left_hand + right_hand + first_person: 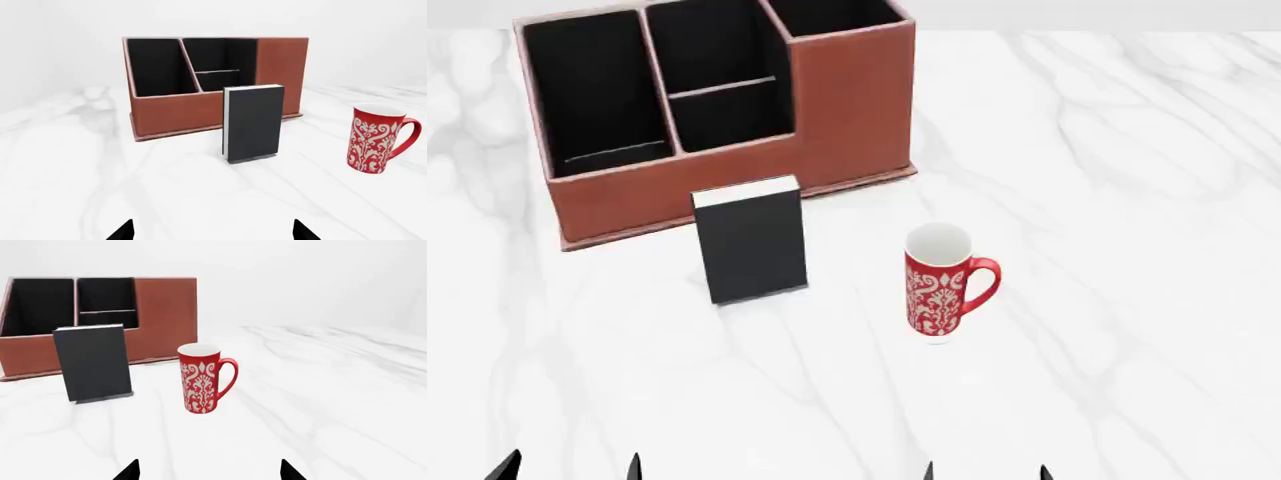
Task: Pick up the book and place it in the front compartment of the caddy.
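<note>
Book [751, 245], thin, black-covered, white-edged, stands upright straight ahead of the open, empty left gripper [570, 468], nearer it than the equally open right gripper [985, 472].

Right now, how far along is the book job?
Nothing is done yet. The book stands upright on the table just in front of the caddy, beside the mug. Both pincers, left and right, sit open and empty at the near edge. Left: grasp the book, lift, drop it into the front compartment.
</note>
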You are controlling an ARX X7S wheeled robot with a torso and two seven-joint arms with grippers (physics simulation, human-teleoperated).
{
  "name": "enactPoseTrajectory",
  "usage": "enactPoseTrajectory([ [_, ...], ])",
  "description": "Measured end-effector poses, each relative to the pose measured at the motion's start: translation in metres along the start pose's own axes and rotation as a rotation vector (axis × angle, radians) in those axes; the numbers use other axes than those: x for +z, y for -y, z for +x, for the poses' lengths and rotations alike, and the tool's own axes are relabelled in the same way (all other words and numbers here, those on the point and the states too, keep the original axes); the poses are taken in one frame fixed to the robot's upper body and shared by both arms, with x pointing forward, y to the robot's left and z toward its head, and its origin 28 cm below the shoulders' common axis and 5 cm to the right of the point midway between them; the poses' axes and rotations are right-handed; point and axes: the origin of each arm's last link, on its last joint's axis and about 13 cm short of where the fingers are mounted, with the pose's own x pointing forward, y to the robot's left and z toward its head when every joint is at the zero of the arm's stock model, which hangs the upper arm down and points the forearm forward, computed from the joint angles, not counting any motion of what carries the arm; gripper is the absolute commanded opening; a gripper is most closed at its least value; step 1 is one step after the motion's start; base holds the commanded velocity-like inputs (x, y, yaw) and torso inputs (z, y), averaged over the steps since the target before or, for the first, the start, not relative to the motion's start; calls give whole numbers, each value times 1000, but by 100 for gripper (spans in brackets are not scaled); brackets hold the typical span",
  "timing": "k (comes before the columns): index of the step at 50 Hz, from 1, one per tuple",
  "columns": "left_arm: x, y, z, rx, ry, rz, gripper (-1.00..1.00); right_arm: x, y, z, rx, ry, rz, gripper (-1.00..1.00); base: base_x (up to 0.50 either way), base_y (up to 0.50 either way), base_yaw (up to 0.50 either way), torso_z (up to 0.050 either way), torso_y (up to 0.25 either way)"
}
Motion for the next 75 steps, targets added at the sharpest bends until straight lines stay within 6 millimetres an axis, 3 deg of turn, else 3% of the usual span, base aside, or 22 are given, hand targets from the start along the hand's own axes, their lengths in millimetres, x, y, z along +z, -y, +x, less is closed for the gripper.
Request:
enactPoseTrajectory([
  [31, 0, 0, 0, 7, -13, -7, 100, -4, -3, 0, 12, -31, 12, 100, 0, 0, 0, 0, 0],
  [38, 6, -2, 4, 16, -7, -5, 100, 5, 0, 5, 8, -21, 17, 100, 0, 0, 0, 0, 0],
  [43, 28, -7, 17, 27, 46, 11, 100, 35, 8, 20, -2, 43, 20, 100, 0, 0, 0, 0, 0],
  [50, 85, -19, 39, 55, 190, 25, 100, 103, 25, 42, -26, 200, 4, 100, 0, 0, 0, 0, 0],
  [60, 163, -34, 42, 94, 398, 43, 100, 191, 43, 39, -48, 420, -45, 100, 0, 0, 0, 0, 0],
  [66, 188, -37, 36, 105, 472, 48, 100, 217, 48, 30, -55, 498, -67, 100, 0, 0, 0, 0, 0],
  [75, 203, -38, 30, 106, 519, 54, 100, 229, 52, 21, -63, 547, -93, 100, 0, 298, 0, 0, 0],
])
